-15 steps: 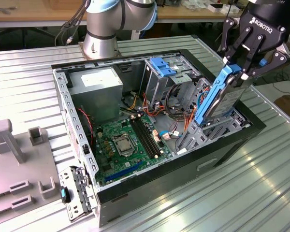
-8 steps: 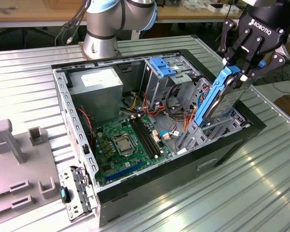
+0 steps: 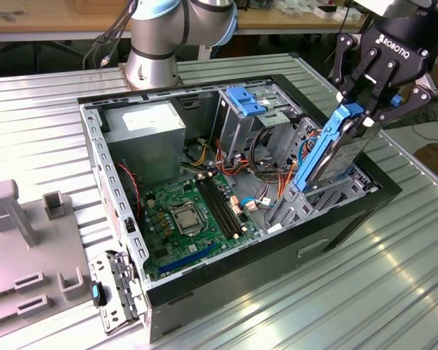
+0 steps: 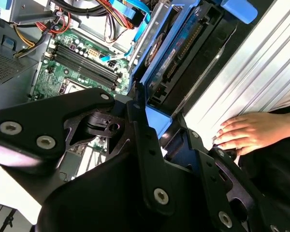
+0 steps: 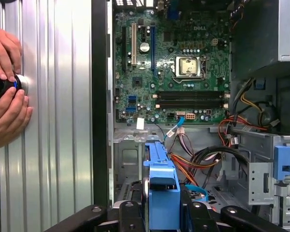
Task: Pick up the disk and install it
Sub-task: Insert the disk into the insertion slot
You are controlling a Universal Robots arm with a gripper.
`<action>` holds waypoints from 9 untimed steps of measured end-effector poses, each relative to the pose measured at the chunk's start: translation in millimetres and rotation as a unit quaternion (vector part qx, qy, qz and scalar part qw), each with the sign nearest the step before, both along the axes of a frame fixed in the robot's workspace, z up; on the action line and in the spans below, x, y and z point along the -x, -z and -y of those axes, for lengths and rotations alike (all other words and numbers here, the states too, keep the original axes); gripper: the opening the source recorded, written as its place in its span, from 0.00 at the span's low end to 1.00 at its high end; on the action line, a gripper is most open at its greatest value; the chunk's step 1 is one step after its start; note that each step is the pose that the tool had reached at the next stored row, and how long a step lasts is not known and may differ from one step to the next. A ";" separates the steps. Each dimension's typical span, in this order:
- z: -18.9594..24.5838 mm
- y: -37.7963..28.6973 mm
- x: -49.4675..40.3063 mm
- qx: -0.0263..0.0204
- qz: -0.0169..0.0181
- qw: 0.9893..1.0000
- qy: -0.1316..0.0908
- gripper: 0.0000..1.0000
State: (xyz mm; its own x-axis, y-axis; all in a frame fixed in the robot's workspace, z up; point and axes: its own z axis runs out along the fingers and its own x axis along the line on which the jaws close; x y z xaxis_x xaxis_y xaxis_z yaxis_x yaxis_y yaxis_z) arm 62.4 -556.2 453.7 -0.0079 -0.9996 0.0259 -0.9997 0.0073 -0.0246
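Exterior view: gripper clamped on the upper end of the disk. The disk stands steeply tilted, its long axis near vertical. Its lower end is in the drive bay of the open case, with cables just beside.

Second wrist view: fingers grip the blue carrier end. A hand rests on the ribbed table nearby.

First wrist view: the disk is seen edge-on between the fingers, with the motherboard beyond.
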 end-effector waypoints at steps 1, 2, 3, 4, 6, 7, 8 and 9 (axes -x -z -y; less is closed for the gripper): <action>0.1 0.4 0.0 0.000 0.000 1.000 0.000 0.37; 0.4 1.2 0.0 0.000 0.000 1.000 0.000 0.37; 0.6 1.8 0.0 0.000 0.000 1.000 0.000 0.37; 0.8 2.2 0.0 0.000 0.000 1.000 0.000 0.37; 1.6 4.7 0.0 0.000 0.000 1.000 0.000 0.37; 2.4 7.5 0.0 0.000 0.000 1.000 0.000 0.37; 3.5 11.1 0.0 0.000 0.000 1.000 0.000 0.37; 4.3 14.2 0.0 0.000 0.000 1.000 0.000 0.37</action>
State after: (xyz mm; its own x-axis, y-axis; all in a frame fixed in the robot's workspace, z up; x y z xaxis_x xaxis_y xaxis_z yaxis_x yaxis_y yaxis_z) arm 62.4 -560.5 439.6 -0.0079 -0.9996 0.0259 -0.9997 0.0072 -0.0247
